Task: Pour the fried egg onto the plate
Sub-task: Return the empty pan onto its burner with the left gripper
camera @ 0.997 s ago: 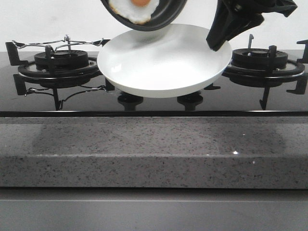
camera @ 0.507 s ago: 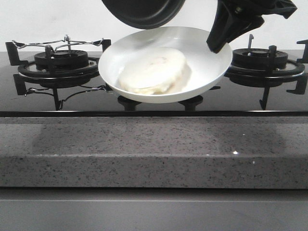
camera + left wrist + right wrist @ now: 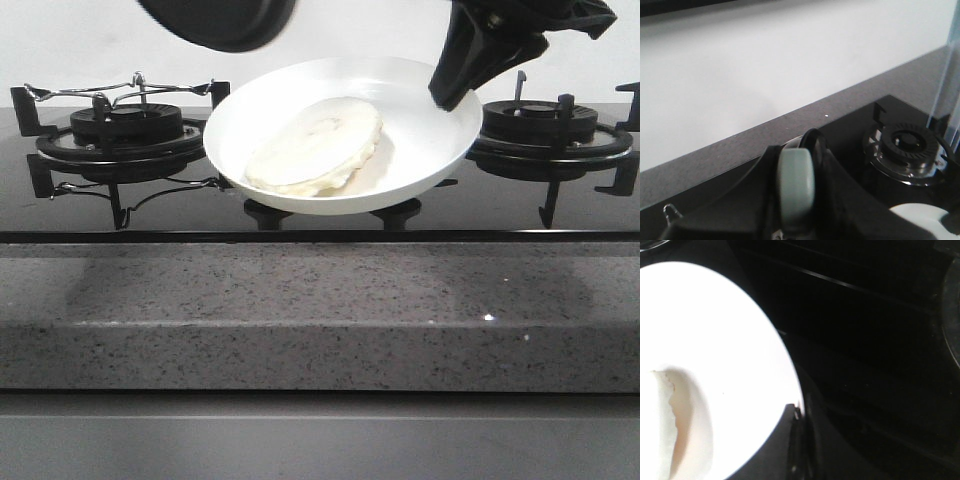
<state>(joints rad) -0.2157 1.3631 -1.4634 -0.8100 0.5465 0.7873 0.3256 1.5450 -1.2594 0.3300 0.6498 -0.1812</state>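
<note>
The white plate [image 3: 420, 150] hangs tilted above the hob between the two burners. My right gripper [image 3: 455, 88] is shut on its right rim, as the right wrist view [image 3: 799, 432] also shows. The fried egg [image 3: 315, 145] lies in the plate, pale side up, its yolk hidden; its edge shows in the right wrist view [image 3: 685, 430]. The black frying pan [image 3: 215, 18] is raised at the top left, empty side away from me. My left gripper [image 3: 797, 220] is shut on the pan's pale green handle [image 3: 796, 180]; it is out of the front view.
A black glass hob with a left burner and wire trivet [image 3: 125, 125] and a right burner [image 3: 550, 130]. A grey speckled stone counter edge [image 3: 320, 310] runs along the front. A white wall stands behind.
The egg dropped out of the pan onto the plate and settled there. The pan moved up and to the left, away from the plate. The plate tilted slightly.
</note>
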